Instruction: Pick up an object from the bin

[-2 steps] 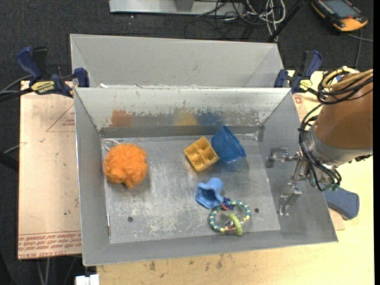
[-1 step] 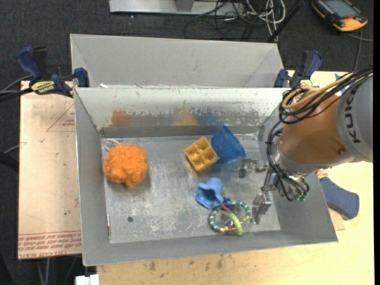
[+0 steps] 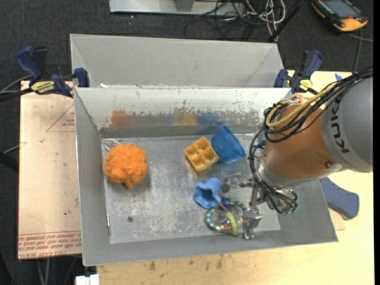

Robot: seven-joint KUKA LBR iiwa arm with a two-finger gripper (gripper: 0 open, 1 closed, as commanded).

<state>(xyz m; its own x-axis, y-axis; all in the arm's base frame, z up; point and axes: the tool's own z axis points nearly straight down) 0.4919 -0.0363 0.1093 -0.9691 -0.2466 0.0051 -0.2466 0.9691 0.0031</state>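
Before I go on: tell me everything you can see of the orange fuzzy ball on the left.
The orange ball is roundish and fuzzy, bright orange all over, with a tufted, bumpy surface like soft yarn or plush. It rests on the bin floor in the left half, near the left wall; contact with the wall I cannot tell. Nothing else touches it: the yellow gridded tray lies apart to its right, the tool at the bin's right side.

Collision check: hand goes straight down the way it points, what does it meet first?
Probably the multicoloured plastic ring toy at the bin's lower right: the hand sits at its right edge. It could miss and meet the grey metal bin floor beside it; depth is unclear.
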